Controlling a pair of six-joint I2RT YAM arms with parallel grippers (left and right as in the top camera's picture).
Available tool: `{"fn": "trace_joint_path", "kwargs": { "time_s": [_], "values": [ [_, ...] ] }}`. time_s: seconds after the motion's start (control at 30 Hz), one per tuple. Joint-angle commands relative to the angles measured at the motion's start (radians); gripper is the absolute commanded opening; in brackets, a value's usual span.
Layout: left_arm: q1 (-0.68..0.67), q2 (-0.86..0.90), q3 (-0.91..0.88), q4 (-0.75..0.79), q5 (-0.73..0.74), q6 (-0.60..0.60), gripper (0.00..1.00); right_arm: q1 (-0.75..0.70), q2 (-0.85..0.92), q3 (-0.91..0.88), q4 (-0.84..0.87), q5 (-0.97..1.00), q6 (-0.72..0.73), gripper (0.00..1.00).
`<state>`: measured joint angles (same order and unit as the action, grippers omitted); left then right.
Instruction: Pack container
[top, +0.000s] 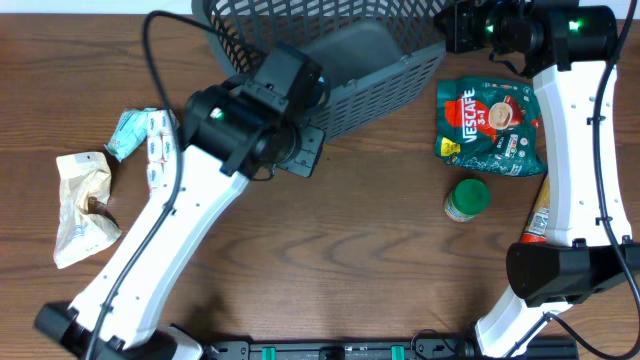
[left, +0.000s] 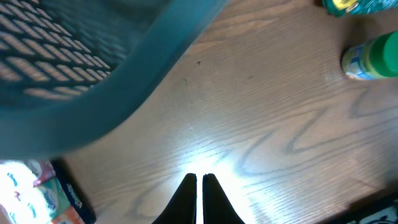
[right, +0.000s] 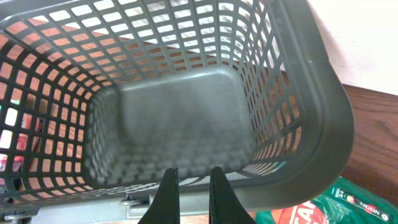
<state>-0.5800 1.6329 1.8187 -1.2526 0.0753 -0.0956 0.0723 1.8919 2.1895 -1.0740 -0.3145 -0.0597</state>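
Left gripper (left: 199, 182) is hovering closed and empty over bare table (top: 330, 250). Green-lidded jar (top: 466, 197), beige wrapper (top: 85, 205) and Nescafé pouch (top: 490, 122) are lying clear of the approach. Container (top: 385, 85) is sitting at the far edge, apparently tilted. It is likely light and stiff, so grasp the thick rim. Right gripper (right: 189, 173), closed and empty, is facing its mouth.

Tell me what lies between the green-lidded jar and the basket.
Only bare wooden tabletop separates the jar from the basket; nothing lies there. Both the overhead and left wrist views show it.
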Motion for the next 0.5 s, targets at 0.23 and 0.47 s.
{"fn": "trace_joint_path", "kwargs": {
  "time_s": [0.23, 0.47],
  "values": [
    [-0.004, 0.047, 0.020, 0.029, 0.002, 0.055, 0.06, 0.008, 0.064, 0.015, -0.011, 0.005, -0.043, 0.01],
    [-0.003, 0.047, 0.020, 0.039, 0.001, 0.055, 0.06, 0.008, 0.129, 0.015, -0.019, 0.004, -0.050, 0.01]
  ]
}}
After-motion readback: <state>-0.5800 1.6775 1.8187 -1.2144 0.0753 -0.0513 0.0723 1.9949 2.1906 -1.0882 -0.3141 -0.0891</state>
